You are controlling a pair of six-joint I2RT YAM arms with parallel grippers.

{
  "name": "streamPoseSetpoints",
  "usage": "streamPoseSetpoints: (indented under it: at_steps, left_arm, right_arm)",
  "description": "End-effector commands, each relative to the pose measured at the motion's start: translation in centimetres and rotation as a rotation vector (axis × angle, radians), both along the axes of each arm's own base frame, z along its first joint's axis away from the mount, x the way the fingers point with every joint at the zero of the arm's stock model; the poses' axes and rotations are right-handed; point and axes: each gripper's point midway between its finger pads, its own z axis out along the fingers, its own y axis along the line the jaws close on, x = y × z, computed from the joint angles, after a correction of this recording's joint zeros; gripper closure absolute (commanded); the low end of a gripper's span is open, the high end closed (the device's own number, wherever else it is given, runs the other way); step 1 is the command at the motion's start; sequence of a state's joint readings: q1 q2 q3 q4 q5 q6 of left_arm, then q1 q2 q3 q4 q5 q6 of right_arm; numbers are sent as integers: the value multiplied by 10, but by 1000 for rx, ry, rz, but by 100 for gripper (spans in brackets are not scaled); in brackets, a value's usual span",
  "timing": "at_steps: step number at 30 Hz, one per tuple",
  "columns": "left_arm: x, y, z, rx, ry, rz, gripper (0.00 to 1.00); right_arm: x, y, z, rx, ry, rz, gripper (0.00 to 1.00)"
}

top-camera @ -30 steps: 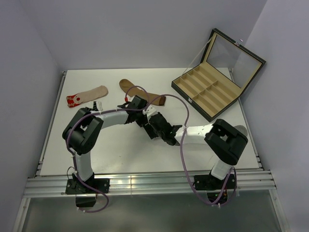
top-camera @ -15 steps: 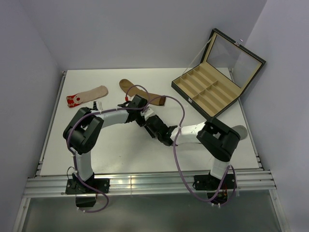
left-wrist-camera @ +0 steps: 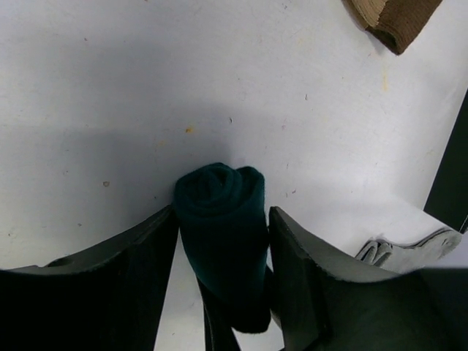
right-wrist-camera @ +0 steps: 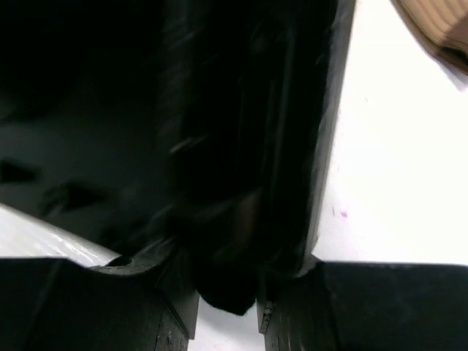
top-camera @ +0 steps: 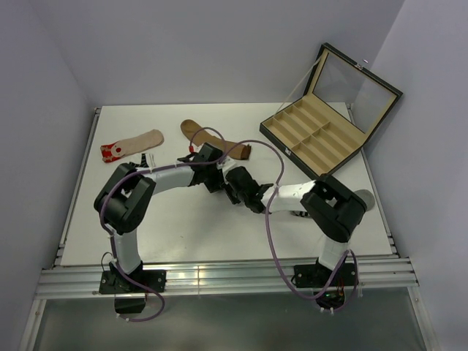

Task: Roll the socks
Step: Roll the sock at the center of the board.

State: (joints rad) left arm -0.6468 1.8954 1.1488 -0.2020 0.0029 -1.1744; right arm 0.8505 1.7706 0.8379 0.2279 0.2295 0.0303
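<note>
Both hands [top-camera: 228, 184] around rolled teal sock [left-wrist-camera: 223, 241]

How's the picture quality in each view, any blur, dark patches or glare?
Top view: evenly lit and sharp, soft shadows under the arms. Left wrist: clear, the rolled teal sock in focus between the dark fingers, a grey shadow across the table. Right wrist: mostly black and smeared, with the table blown out white at right.
</note>
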Motion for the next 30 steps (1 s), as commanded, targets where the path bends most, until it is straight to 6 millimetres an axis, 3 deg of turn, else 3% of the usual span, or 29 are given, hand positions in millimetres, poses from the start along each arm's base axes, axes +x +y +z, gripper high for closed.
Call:
streamPoseSetpoints:
  at_steps: [1, 9, 16, 19, 24, 26, 30]
  left_arm:
    - [-45, 37, -44, 167, 159, -6, 38]
    - [-27, 42, -20, 67, 92, 96, 29]
    - [-29, 44, -21, 45, 92, 121, 26]
    - [-32, 46, -32, 64, 118, 117, 32]
    - [-42, 49, -54, 88, 170, 110, 51]
    - [-46, 52, -60, 109, 190, 103, 60]
    - [-47, 53, -64, 130, 204, 87, 73]
  right_arm:
    - [-28, -4, -27, 31, 221, 60, 100]
    - [-32, -3, -31, 132, 394, 97, 100]
    - [-36, -3, -37, 176, 504, 112, 100]
    - [-35, -5, -39, 190, 531, 104, 100]
    - [-30, -11, -36, 198, 526, 79, 100]
    - [-26, -14, -35, 180, 495, 60, 93]
    - [-16, -13, -11, 165, 351, 55, 60]
